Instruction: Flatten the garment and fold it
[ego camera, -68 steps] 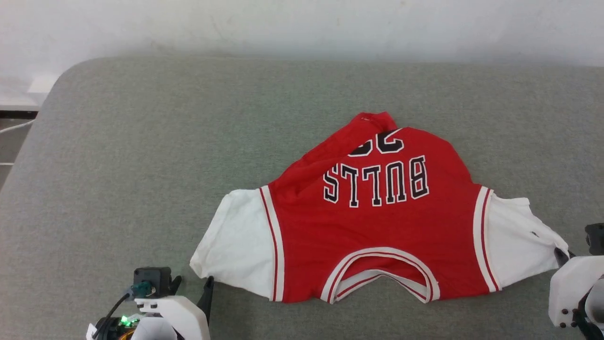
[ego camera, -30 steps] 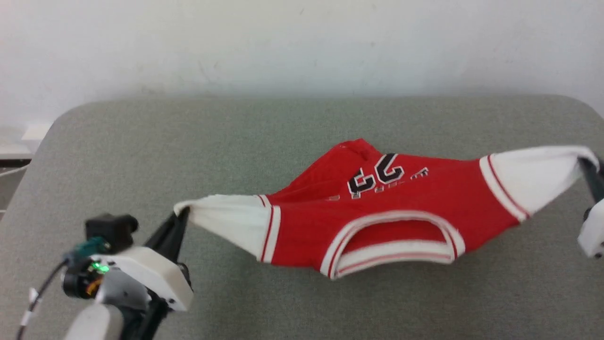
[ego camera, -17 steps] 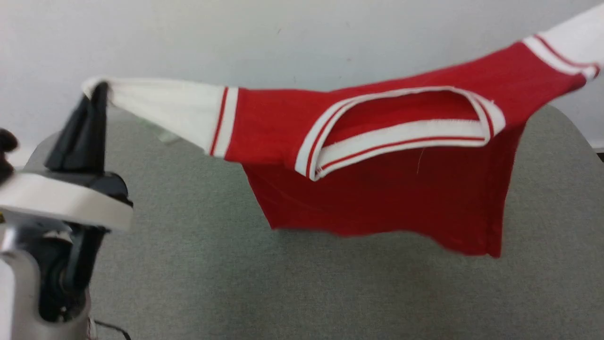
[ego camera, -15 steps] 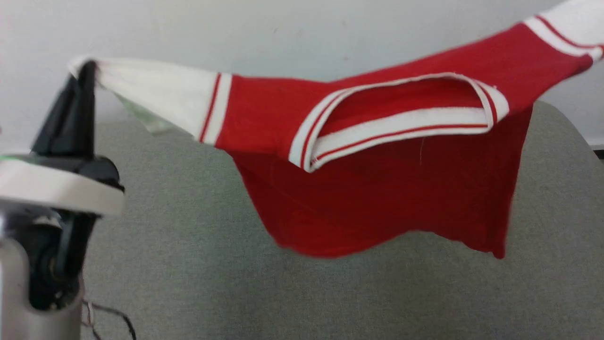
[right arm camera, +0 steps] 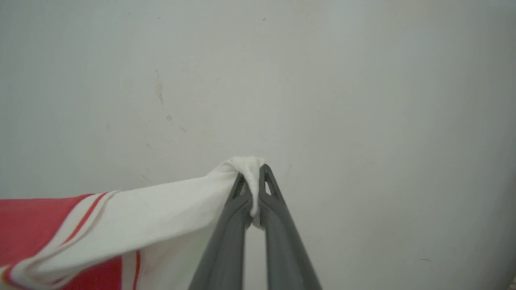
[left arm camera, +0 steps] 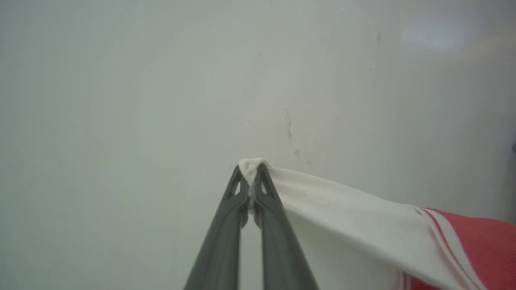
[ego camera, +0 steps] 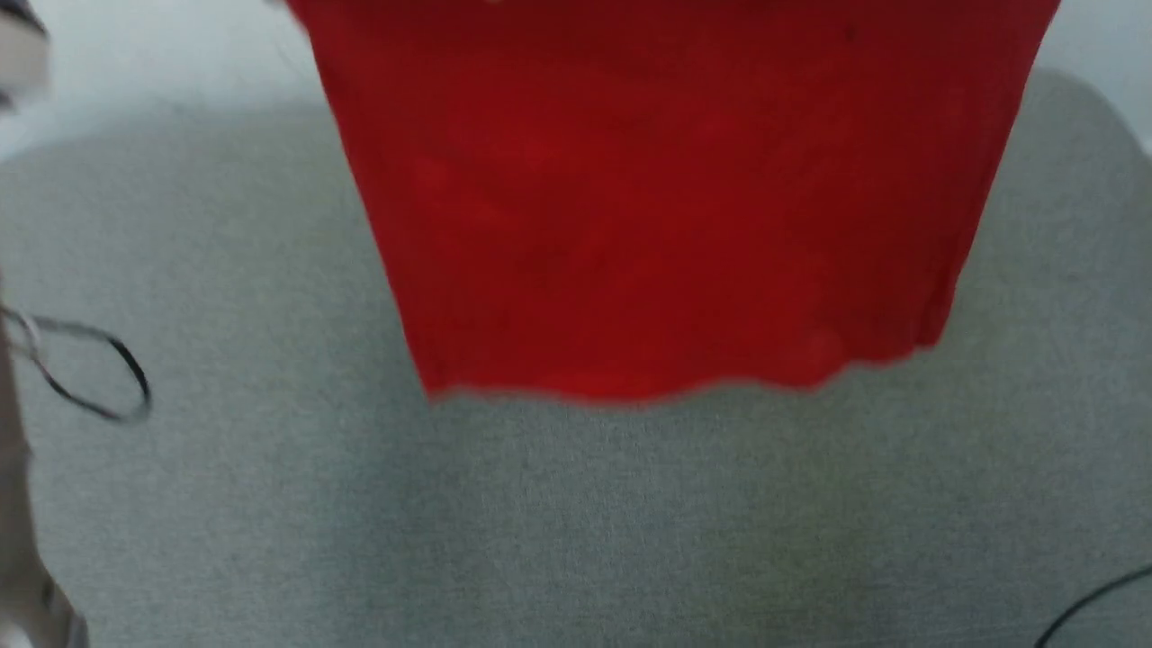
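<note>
Because I think hanging will let it fall flat, I am holding the garment (ego camera: pixel 666 198) up in the air over the grey table (ego camera: pixel 576 540). My left fingers (left arm camera: pixel 227 229) are pinching one white sleeve (left arm camera: pixel 346 217), and my right fingers (right arm camera: pixel 229 229) are pinching the other sleeve (right arm camera: pixel 161 213). I am counting one garment and two sleeves.

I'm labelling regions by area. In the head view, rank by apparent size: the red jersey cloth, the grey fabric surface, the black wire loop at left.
1. grey fabric surface
2. red jersey cloth, which hangs nearer the camera, so it looks enlarged
3. black wire loop
</note>
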You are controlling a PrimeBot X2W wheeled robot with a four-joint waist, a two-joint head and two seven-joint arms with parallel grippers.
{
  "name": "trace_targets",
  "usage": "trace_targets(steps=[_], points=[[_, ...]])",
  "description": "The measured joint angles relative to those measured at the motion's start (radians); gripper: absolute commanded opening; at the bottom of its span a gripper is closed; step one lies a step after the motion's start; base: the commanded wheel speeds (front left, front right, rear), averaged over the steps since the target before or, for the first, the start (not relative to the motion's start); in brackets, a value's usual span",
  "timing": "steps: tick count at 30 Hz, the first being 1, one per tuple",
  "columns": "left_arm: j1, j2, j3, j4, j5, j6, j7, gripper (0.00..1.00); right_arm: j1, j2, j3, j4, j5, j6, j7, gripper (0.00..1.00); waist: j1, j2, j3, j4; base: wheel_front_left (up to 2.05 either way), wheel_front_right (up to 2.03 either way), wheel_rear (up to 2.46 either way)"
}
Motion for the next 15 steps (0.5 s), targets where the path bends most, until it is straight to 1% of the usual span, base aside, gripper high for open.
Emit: trace_targets(steps=[5,8,11,15], points=[[-0.238,0.021,-0.035,0.156,0.024,-0.035,-0.009,0.00,-0.216,0.011,0.031,0.141,-0.039,0.000,-0.067,0.00,0.0002,-0.0001,0.114,-0.007,0.00,0.00,0.00],[-0.400,0.026,-0.065,0.261,0.050,-0.054,-0.029,0.00,-0.340,0.045,0.011,0.247,-0.051,0.000,-0.112,0.00,0.0003,0.0000,0.186,-0.009,0.00,0.00,0.00],[-0.547,0.021,-0.091,0.367,0.081,-0.063,-0.067,0.00,-0.442,0.061,0.022,0.337,-0.083,0.000,-0.153,0.00,0.0003,0.0000,0.258,-0.009,0.00,0.00,0.00],[-0.684,0.003,-0.105,0.498,0.102,-0.070,-0.132,0.00,-0.548,0.079,0.041,0.445,-0.123,0.000,-0.216,0.00,0.0004,0.0000,0.348,-0.007,0.00,0.00,0.00]])
